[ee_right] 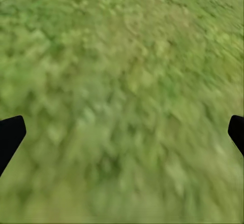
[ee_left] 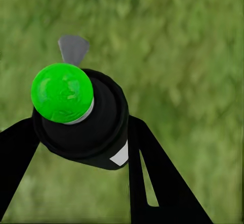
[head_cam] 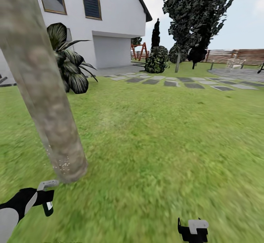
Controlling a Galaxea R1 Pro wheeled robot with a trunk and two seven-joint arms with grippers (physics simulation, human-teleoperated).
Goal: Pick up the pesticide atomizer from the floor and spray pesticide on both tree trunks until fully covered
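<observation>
At the lower left of the head view, your left gripper (head_cam: 47, 198) clamps the dark-bodied pesticide atomizer with grey nozzle (head_cam: 48, 184) towards the mottled beige-brown tree trunk (head_cam: 47, 103) to wet it, while your right gripper (head_cam: 193, 229) waits wide apart.

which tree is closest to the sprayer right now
The thick mottled trunk at the head view's left, leaning just beyond the pesticide atomizer in the left gripper. The dark trees stand far back by the fence.

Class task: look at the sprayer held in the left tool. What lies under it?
Under the sprayer, held in the left tool, is blurred green grass. The patch directly beneath its dark body is covered, but the lawn all around it shows that it is grass too.
</observation>
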